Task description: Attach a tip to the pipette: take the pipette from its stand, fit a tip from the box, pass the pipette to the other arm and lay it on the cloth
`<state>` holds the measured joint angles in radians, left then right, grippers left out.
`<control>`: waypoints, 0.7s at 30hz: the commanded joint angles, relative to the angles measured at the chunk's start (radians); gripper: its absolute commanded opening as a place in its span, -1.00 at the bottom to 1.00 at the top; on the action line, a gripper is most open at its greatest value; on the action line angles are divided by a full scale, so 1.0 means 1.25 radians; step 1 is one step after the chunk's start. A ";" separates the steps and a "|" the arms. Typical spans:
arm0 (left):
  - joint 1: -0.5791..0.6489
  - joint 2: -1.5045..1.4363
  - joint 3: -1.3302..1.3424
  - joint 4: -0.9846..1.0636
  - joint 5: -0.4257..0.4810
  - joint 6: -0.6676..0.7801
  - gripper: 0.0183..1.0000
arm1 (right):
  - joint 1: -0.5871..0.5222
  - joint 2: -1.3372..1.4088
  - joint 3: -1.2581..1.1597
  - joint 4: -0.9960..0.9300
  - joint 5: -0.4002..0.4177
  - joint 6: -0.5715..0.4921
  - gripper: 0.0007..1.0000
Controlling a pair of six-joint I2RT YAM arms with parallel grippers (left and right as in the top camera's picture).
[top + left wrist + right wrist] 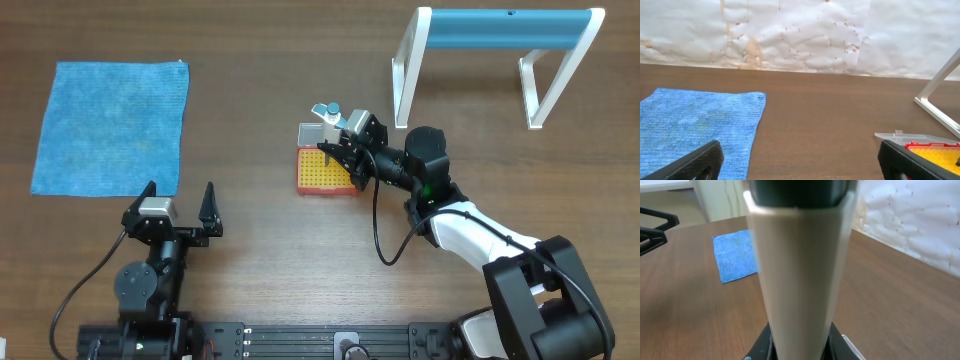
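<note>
Top view: right hand (340, 148) grips the pipette (329, 112) over the tip box (322, 174); left hand (180, 196) gapes wide near cloth (110, 128).

Blue ribbed cloth (110, 128) at ten o'clock; red box (325, 172), yellow dotted grid, near centre; white stand (505, 28) with blue bar at one o'clock; brown wood-grain worktop (300, 270); cream pipette (800, 280).

Counter (300, 270): wood grain, matt brown. Cloth (110, 128), ten o'clock: blue fabric, fine ribbed weave. Pipette (800, 270): smooth cream plastic, slight sheen. Tip box (315, 175), centre: orange plastic, clear lid. Stand (500, 28), one o'clock: smooth, white and blue. Wall covering (800, 35): crumpled white paper, stained.
</note>
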<state>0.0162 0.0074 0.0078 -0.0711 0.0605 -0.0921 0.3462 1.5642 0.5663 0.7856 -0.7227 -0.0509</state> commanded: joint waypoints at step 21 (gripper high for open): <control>-0.003 -0.003 -0.002 -0.004 0.003 -0.007 1.00 | 0.011 -0.007 -0.005 0.013 0.007 -0.012 -0.85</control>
<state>0.0162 0.0071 0.0078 -0.0715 0.0605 -0.0925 0.3538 1.5642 0.5663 0.7921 -0.7227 -0.0509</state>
